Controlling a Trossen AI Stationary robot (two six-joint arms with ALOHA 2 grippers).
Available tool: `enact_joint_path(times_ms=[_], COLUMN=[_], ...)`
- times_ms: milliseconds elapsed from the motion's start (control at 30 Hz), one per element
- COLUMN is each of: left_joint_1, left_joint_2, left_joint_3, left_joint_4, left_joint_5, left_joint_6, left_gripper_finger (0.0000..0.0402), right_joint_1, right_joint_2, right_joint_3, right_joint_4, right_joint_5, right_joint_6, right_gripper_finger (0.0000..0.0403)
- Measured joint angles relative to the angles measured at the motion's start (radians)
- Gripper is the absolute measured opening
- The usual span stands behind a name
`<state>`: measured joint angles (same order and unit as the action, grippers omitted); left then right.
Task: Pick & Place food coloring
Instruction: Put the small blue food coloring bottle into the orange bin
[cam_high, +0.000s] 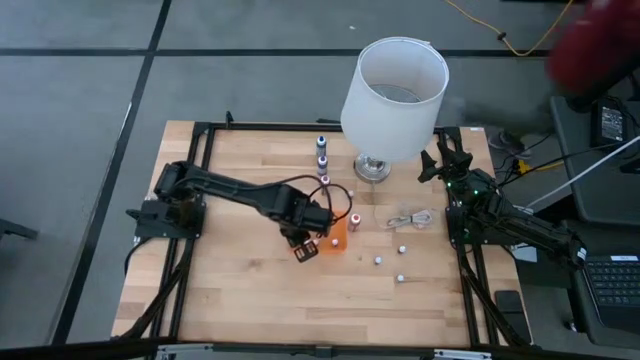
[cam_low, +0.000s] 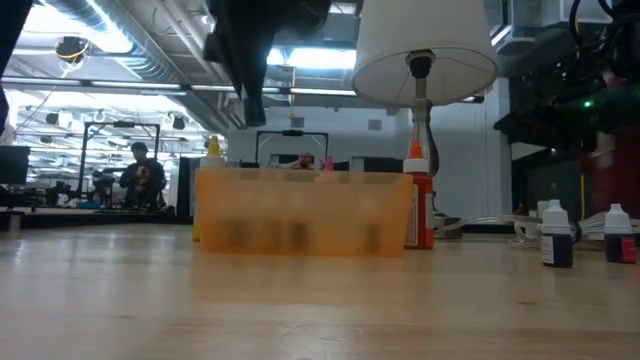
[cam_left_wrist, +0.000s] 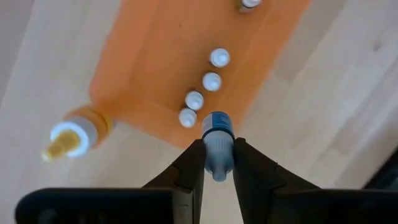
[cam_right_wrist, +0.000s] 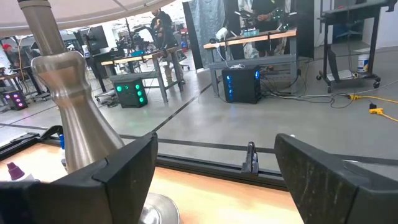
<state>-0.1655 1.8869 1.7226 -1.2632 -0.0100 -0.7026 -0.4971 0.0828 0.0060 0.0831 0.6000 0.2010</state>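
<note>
Left gripper clamped on blue food coloring bottle above orange tray (right gripper fingers wide apart)

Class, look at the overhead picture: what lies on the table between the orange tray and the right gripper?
In the high view, a coiled white cable lies between the orange tray and the right gripper, beside the lamp base.

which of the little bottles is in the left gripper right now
The blue-collared bottle, clamped between the left gripper's fingers just over the orange tray's edge. The five white-capped ones stand free inside the tray.
</note>
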Motion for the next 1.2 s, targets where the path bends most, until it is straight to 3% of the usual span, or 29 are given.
enact_joint_path(times_ms=[533, 1200], left_joint_1=[0.038, 0.038], left_joint_2=[0.152, 0.268], left_joint_3=[0.000, -0.001], left_joint_4=[0.047, 0.090], left_joint_5=[-0.045, -0.048], left_joint_6=[0.188, 0.211], left_gripper_finger=[0.0064, 0.0064], right_joint_1=[0.000, 0.000], right_joint_2=[0.000, 0.000], right_joint_3=[0.000, 0.000], right_joint_4=[0.000, 0.000], right_joint_5=[0.000, 0.000], right_joint_6=[0.000, 0.000], right_gripper_finger=[0.0323, 0.0323])
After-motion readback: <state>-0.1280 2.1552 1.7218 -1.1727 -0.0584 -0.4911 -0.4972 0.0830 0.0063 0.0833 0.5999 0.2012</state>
